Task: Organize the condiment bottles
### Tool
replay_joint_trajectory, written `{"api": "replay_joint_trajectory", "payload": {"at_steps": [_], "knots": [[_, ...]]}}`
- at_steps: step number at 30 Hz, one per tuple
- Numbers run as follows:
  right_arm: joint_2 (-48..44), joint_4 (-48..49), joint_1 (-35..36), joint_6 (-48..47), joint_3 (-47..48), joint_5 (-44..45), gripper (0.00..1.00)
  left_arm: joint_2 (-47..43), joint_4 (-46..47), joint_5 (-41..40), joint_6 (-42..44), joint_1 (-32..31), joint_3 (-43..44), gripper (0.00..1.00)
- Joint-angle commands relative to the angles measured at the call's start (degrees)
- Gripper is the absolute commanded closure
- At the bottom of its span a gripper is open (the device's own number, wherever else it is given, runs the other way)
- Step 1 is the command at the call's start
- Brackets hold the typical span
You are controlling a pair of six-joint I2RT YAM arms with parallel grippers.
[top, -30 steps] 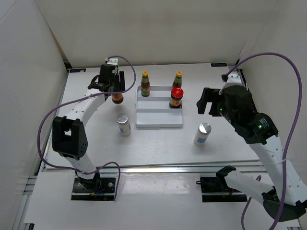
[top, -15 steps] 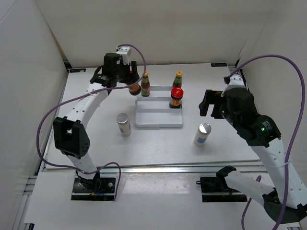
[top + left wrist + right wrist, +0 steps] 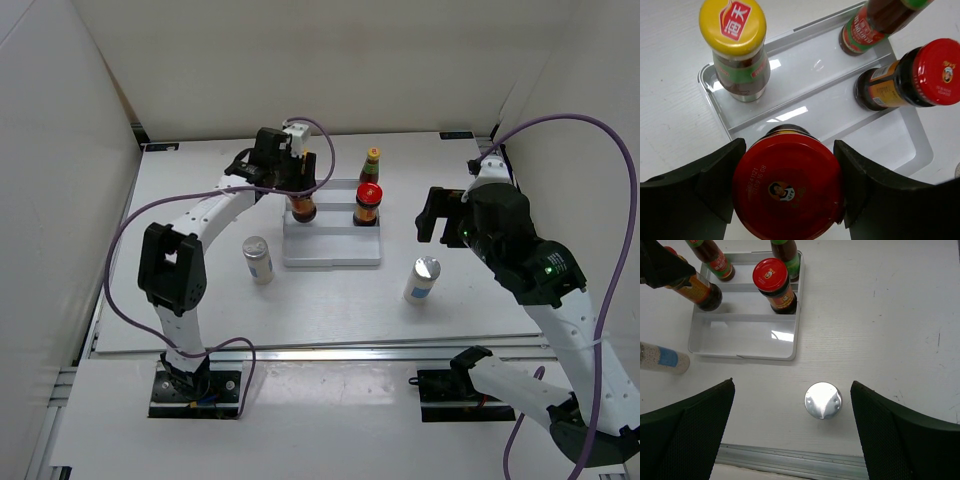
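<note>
My left gripper [image 3: 296, 188] is shut on a red-lidded dark jar [image 3: 787, 187] and holds it over the left side of the white stepped tray [image 3: 330, 252], above its middle step. On the tray stand a yellow-capped sauce bottle [image 3: 735, 45], a second sauce bottle [image 3: 371, 163] and another red-lidded jar [image 3: 368, 203]. My right gripper [image 3: 432, 213] is open and empty, high above a silver-topped shaker [image 3: 823, 400] on the table right of the tray. A second shaker [image 3: 258, 259] stands left of the tray.
White walls close in the table at the back and both sides. A metal rail [image 3: 790, 460] runs along the near edge. The tray's lowest step [image 3: 742, 337] holds nothing.
My left gripper has carried the red-lidded jar to the right, from left of the tray to over its left side. The right arm has hardly moved.
</note>
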Motion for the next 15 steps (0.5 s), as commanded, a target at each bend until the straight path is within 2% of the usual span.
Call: {"api": "replay_joint_trajectory", "payload": {"at_steps": [1, 15], "knots": [[-0.9, 0.3, 0.1, -0.5, 0.7, 0.7, 0.00, -2.9, 6.1, -1.3, 1.0, -0.4, 0.2, 0.89], [-0.3, -0.3, -0.4, -1.0, 0.7, 0.7, 0.00, 1.3, 9.2, -7.4, 3.3, -2.6, -1.7, 0.89]]}}
